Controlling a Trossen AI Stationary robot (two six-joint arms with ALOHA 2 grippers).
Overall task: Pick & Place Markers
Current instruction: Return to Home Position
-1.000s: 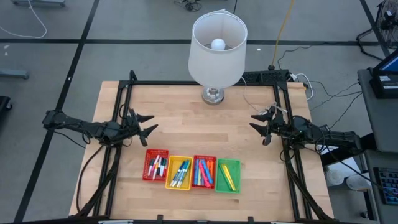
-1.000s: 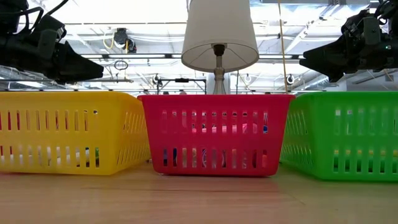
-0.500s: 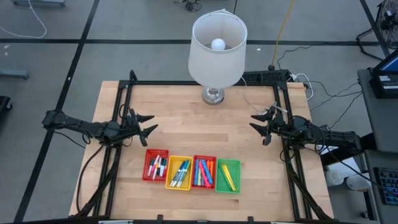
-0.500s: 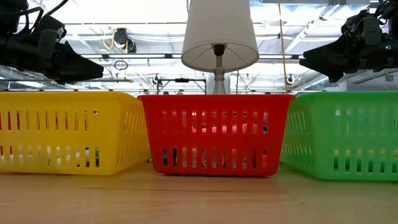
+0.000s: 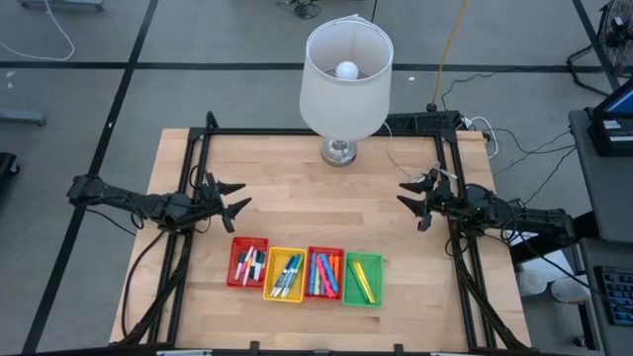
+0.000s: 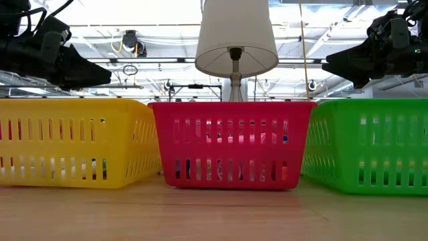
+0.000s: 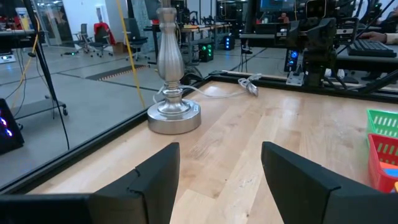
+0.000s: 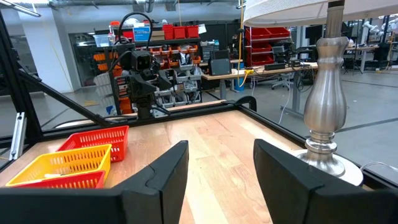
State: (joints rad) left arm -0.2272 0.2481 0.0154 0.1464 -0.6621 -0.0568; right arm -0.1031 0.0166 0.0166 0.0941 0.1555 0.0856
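The markers lie in a row of four mesh trays near the table's front edge: a red tray, a yellow tray, a second red tray and a green tray. My left gripper hovers open at the table's left side, level, nothing between its fingers. My right gripper hovers open at the right side, level, with nothing between its fingers.
A table lamp with a white shade stands on its metal base at the middle of the far edge. A black frame runs along the table's borders. Bare wood lies between the two grippers.
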